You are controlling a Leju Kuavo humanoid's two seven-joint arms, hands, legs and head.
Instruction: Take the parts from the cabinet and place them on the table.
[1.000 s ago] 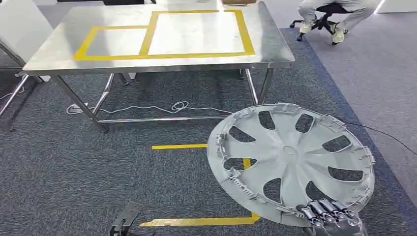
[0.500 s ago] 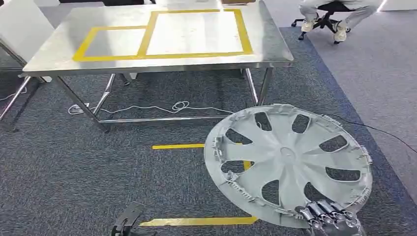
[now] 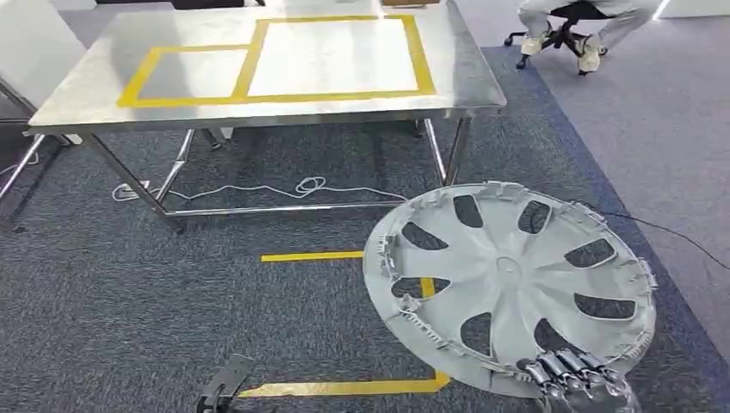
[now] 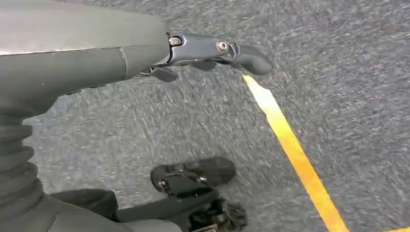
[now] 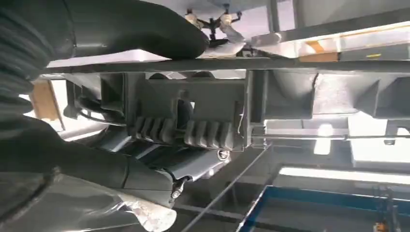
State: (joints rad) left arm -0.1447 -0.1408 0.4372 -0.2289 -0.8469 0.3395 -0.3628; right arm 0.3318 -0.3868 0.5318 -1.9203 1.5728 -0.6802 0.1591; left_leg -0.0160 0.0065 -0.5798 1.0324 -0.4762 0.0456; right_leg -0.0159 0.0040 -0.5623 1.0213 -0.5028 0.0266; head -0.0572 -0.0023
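A large grey wheel cover [image 3: 508, 284] with several spoke openings hangs tilted over the carpet in the head view, low on the right. My right hand [image 3: 577, 383] grips its near rim from below. In the right wrist view the thumb [image 5: 125, 34] and fingers [image 5: 159, 174] clamp the wheel cover's ribbed rim [image 5: 203, 121]. My left hand [image 3: 222, 391] hangs low at the bottom edge and holds nothing; in the left wrist view its fingers [image 4: 212, 50] are stretched out over the carpet. The steel table [image 3: 86, 90] stands ahead, marked with yellow taped rectangles [image 3: 331, 56].
A person sits on a rolling chair [image 3: 568, 26] at the far right behind the table. A white cable [image 3: 284, 189] lies under the table and a black cable [image 3: 671, 232] runs on the right. Yellow tape lines [image 3: 344, 387] mark the carpet.
The whole picture has shifted a little to the left, so the camera has moved. The wheel cover stays in my right hand at about the same place.
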